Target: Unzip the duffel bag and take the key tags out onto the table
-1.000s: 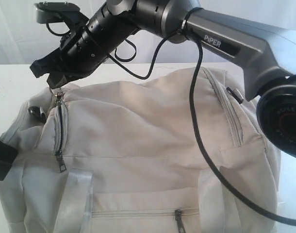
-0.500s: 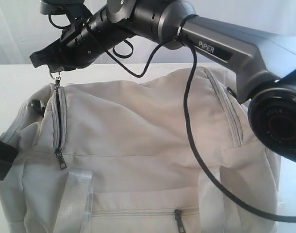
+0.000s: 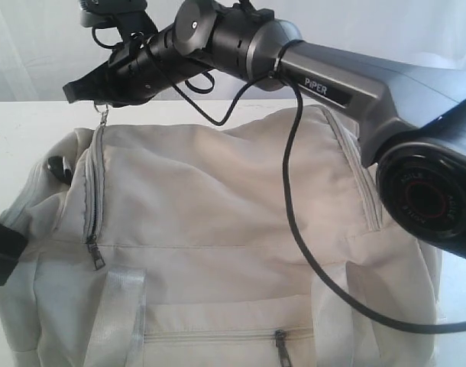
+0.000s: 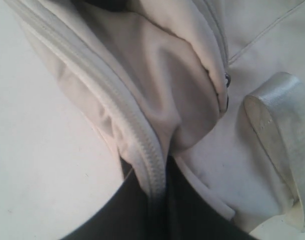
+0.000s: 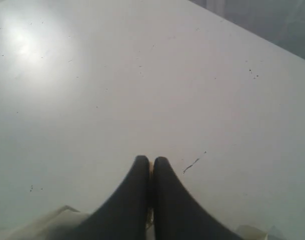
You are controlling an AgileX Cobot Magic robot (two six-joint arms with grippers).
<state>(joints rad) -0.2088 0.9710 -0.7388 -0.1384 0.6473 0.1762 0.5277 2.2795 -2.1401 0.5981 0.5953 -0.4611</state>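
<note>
While left claw [image 4: 151, 190] clamps the duffel bag [image 3: 218, 191], right claw [image 5: 150, 162] pinches a half-hidden zipper pull [image 3: 103, 117].

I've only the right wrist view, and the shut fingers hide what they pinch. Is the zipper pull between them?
Observer: Yes. The exterior view shows the right gripper holding the pull ring at the far end of the duffel bag's side zipper.
Operator: What is the left arm doing?
Observer: Its wrist view shows the left gripper shut on the bag's zipper seam.
</note>
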